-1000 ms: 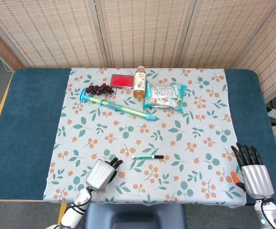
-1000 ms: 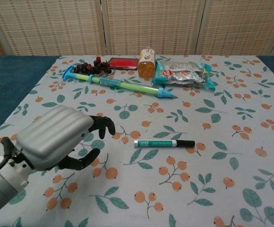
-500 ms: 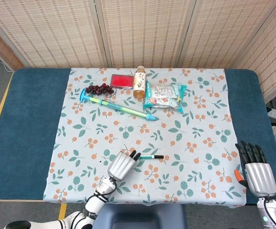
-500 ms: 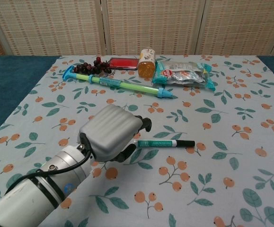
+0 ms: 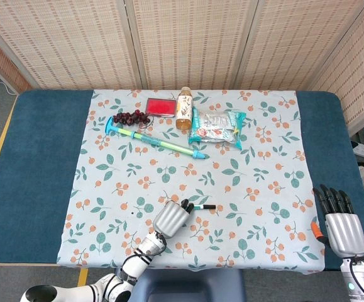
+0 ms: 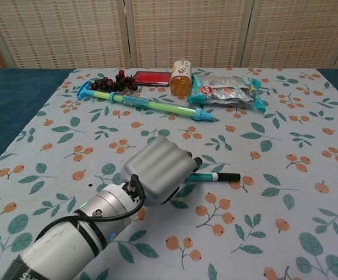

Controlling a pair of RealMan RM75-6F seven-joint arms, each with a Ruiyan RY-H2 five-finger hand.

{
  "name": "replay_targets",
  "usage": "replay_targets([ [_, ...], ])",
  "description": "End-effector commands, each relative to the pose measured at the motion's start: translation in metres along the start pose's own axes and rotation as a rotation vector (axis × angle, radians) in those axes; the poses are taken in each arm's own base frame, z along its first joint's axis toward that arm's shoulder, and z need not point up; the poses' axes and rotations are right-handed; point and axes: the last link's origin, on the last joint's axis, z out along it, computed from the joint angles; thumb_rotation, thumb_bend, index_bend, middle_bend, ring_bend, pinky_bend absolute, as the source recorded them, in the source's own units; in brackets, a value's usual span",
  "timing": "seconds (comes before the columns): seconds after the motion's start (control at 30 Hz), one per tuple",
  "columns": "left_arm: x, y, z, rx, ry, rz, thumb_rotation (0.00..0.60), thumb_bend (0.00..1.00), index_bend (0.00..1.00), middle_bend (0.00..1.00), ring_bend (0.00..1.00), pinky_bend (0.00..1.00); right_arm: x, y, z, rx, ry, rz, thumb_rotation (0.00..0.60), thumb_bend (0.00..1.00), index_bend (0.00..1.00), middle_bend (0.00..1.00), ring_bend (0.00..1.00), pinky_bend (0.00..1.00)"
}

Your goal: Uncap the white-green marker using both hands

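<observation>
The white-green marker [image 5: 205, 206] lies flat on the patterned cloth, its black cap pointing right; in the chest view only part of its green barrel, its white part and cap [image 6: 216, 176] show. My left hand [image 5: 172, 217] sits over the marker's green left end and hides it, back of the hand up [image 6: 160, 169], fingertips curled down by the barrel. Whether the fingers grip the marker is hidden. My right hand [image 5: 342, 223] hovers at the table's front right corner, far from the marker, fingers straight and spread, holding nothing. The chest view does not show it.
At the back of the cloth lie a green-blue toy tube [image 5: 156, 141], dark grapes [image 5: 131, 117], a red box [image 5: 161, 107], a bottle [image 5: 184, 108] and a snack bag [image 5: 217, 127]. The small orange piece at my right hand is its thumb tip.
My left hand has moved right and forward from the front of the cloth onto the marker's green end. The marker has not shifted. My right hand has drifted slightly back.
</observation>
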Motion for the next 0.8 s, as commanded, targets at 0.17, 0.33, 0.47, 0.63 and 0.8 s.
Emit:
replay_targets([
  [0.17,-0.0026,0.0029,0.0012,-0.007,-0.005,0.035,0.6,0.45,0.34,0.42,0.84,1.0,-0.0008,-0.0001,-0.0004,0.0,-0.005,-0.002,0.6,0.25,0.0,0.0,0.0,0.0],
  [0.33,-0.0069,0.002,0.0027,0.0,-0.019,0.057,0.6,0.45,0.37,0.44,0.84,1.0,0.0,0.0004,-0.0005,-0.002,-0.001,-0.001,0.6,0.25,0.0,0.0,0.0,0.0],
  [0.47,-0.0072,0.0013,0.0029,0.004,-0.016,0.062,0.6,0.45,0.4,0.48,0.85,1.0,-0.0007,0.0005,0.0,-0.002,-0.005,-0.003,0.6,0.25,0.0,0.0,0.0,0.0],
  [0.63,-0.0054,0.0027,0.0017,-0.003,0.0,0.064,0.6,0.45,0.47,0.57,0.85,1.0,-0.0007,0.0004,0.0,-0.002,-0.004,-0.002,0.6,0.25,0.0,0.0,0.0,0.0],
  [0.8,-0.0025,0.0031,0.0,-0.008,0.021,0.055,0.6,0.45,0.56,0.66,0.86,1.0,-0.0011,-0.0006,-0.0007,0.001,-0.005,-0.003,0.6,0.25,0.0,0.0,0.0,0.0],
])
